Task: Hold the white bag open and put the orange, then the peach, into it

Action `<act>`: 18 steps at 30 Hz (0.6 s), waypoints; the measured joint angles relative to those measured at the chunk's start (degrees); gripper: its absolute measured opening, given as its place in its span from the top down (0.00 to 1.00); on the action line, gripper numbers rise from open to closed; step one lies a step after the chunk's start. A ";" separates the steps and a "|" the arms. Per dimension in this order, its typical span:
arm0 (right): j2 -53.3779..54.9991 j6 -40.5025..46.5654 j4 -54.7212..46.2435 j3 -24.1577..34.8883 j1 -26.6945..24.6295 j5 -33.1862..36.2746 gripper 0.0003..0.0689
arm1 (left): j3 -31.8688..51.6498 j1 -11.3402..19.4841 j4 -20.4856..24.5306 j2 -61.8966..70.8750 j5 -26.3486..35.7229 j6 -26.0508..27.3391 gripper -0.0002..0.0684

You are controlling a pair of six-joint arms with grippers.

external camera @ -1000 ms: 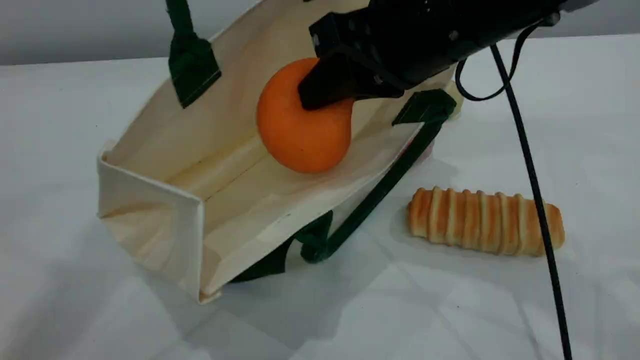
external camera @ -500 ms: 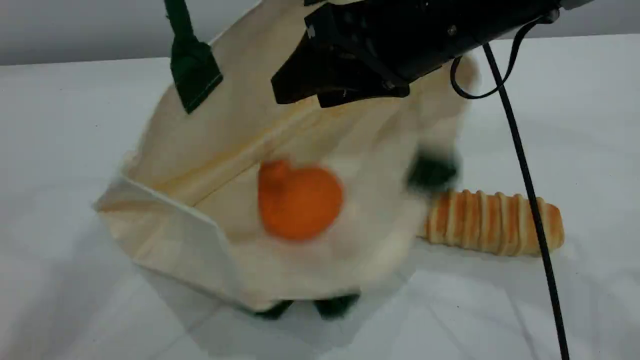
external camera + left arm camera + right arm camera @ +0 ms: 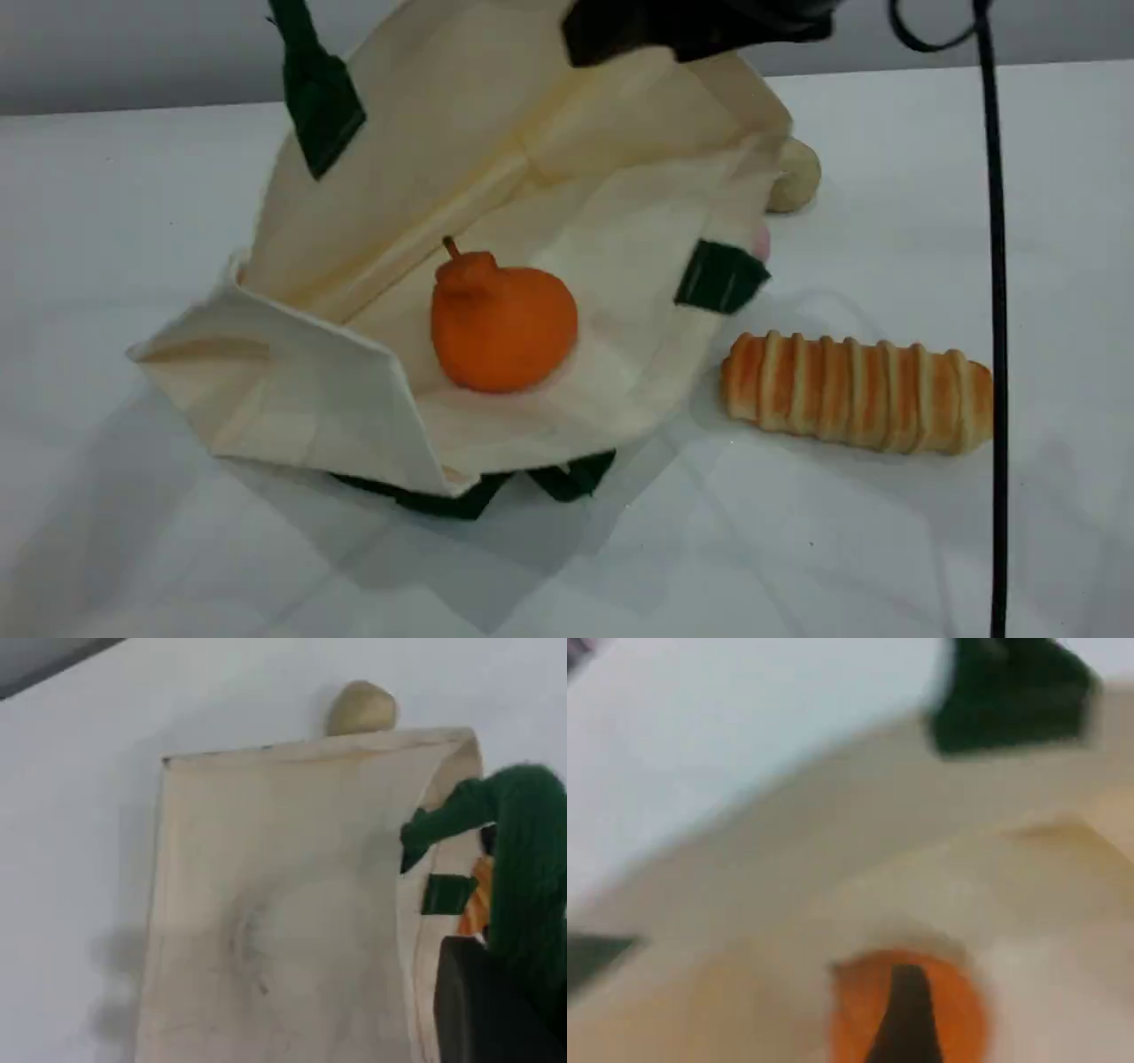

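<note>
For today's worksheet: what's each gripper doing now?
Left gripper: closed on the white bag's green handle.
Right gripper: off the orange; open or closed cannot be told.

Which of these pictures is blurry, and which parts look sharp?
Scene view: mostly sharp, the orange and bread loaf crisp, a soft shadow under the white bag. Left wrist view: slightly soft, the green rope handle near the lens fuzzy. Right wrist view: heavily blurred; the orange is a smear.
</note>
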 joint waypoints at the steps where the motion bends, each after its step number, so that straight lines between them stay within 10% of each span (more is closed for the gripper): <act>1: 0.00 0.00 0.06 0.11 0.00 -1.48 0.22 | 0.00 0.84 0.06 -0.42 0.00 -0.08 0.88; 18: 10.60 -0.04 0.30 -0.65 0.00 -8.65 0.22 | 0.00 3.52 -0.90 -4.70 0.25 -0.08 0.88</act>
